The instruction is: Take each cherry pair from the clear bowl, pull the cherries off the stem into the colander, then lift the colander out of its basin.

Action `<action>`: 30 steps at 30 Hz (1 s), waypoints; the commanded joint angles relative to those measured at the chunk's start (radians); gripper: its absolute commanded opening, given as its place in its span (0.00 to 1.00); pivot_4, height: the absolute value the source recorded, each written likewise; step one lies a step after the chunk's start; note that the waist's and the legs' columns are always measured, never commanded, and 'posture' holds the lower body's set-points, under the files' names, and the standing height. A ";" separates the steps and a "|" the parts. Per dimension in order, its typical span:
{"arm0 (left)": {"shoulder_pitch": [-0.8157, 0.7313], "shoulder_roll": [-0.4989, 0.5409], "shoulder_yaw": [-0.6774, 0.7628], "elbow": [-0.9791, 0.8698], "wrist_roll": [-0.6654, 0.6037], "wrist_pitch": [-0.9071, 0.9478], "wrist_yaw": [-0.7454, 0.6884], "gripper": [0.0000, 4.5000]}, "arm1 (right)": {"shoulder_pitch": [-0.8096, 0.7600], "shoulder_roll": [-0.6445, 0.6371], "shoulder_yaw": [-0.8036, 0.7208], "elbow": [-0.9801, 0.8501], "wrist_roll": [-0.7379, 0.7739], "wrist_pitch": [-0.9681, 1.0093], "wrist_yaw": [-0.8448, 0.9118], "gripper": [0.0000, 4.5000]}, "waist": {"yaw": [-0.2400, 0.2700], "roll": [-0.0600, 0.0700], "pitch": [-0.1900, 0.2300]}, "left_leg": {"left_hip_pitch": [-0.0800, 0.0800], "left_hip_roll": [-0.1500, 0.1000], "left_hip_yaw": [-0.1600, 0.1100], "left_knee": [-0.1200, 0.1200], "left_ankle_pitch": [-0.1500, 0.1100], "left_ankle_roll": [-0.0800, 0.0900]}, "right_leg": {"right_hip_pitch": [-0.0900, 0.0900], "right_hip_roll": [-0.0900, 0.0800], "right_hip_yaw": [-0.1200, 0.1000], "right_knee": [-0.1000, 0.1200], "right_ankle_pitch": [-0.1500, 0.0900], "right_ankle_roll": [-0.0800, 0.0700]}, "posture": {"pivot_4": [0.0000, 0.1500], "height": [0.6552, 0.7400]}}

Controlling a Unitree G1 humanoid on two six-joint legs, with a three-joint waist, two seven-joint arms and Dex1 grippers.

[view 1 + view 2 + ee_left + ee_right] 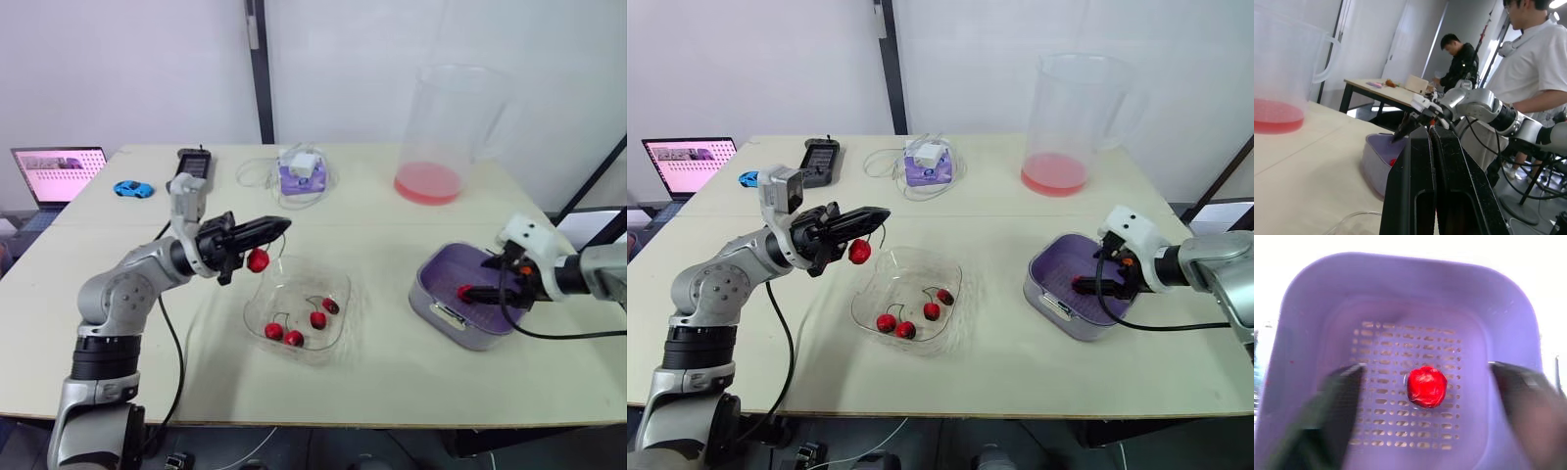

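1. The left fingers (257,231), clenched on a stem, dangle a cherry (258,260) above the clear bowl (338,294) on the table (392,382).
2. The right fingers (1337,401), spread wide, flank a loose cherry (1426,387) on the purple colander (1400,293) floor.

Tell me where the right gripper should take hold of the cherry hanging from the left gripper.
Take the cherry by its round body, coming from below and from the robot's right. It hangs free under the left gripper, whose shut fingers block the top, while the space beneath it, above the clear bowl, looks open.
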 commanded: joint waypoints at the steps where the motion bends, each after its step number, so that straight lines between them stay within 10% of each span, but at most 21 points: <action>1: -0.012 0.010 0.018 -0.040 -0.019 -0.002 0.002 0.00 | -0.091 0.034 -0.083 -0.117 0.112 0.077 0.010 1.00 | -0.002 0.000 0.000 | 0.000 0.000 0.000 0.000 0.000 0.000 | 0.000 0.000 0.000 0.000 0.000 0.000 | 1.00 0.92; 16: -0.040 -0.002 0.003 -0.033 -0.029 0.009 -0.004 0.00 | -0.184 0.838 0.046 -0.312 0.355 0.151 -0.379 1.00 | 0.000 -0.002 -0.001 | -0.001 -0.001 -0.002 0.000 0.003 -0.006 | 0.000 -0.001 -0.002 0.002 0.000 0.000 | 1.00 0.92; 30: -0.042 -0.008 -0.002 -0.039 -0.027 0.006 -0.003 0.00 | -0.216 1.006 0.104 -0.267 0.363 0.116 -0.431 1.00 | -0.002 -0.001 -0.001 | -0.001 0.000 -0.002 0.000 0.003 -0.005 | -0.002 0.000 -0.002 0.006 0.000 0.000 | 1.00 0.92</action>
